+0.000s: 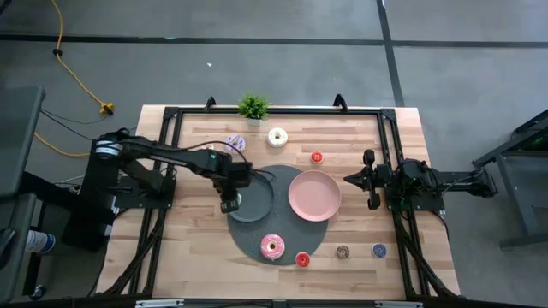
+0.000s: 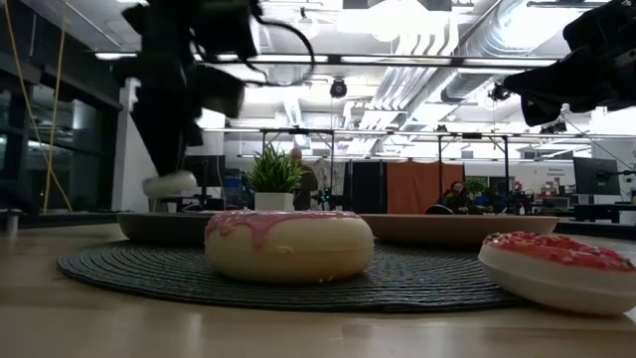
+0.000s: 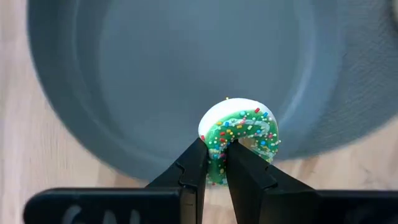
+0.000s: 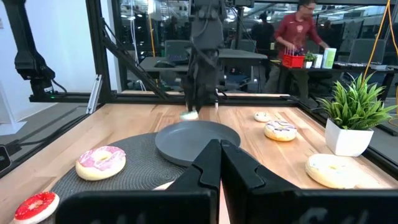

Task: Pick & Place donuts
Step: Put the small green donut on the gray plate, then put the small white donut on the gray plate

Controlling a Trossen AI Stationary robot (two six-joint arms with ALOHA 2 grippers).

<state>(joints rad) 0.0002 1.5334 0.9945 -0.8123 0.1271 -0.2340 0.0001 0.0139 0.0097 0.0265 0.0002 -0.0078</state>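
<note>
Left gripper [image 1: 231, 203]: over the near-left rim of the grey plate [image 1: 257, 204], jaws narrow and clamped on the green-iced donut [image 3: 239, 134], which hangs above the plate's edge, tilted, sprinkles facing the wrist camera.

Right gripper [image 1: 349, 179]: parked at the table's right side, just off the pink plate's right rim, fingers pressed together and holding nothing.

Pink plate [image 1: 313, 194]: just right of the grey plate, both on the dark round mat [image 1: 287, 250].

Pink-iced donut [image 1: 272, 246]: on the mat's near part. Red donut [image 1: 301, 258]: at the mat's near-right edge.

Brown donut [image 1: 342, 251] and blue donut [image 1: 378, 250]: on bare wood, near right.

White-iced donut [image 1: 277, 136], purple-iced donut [image 1: 235, 143], second red donut [image 1: 316, 156]: on wood at the far side.

Potted plant [image 1: 253, 108]: far edge, centre-left.

Person in a red top [image 4: 300, 31]: in the room beyond the table, right wrist view.
</note>
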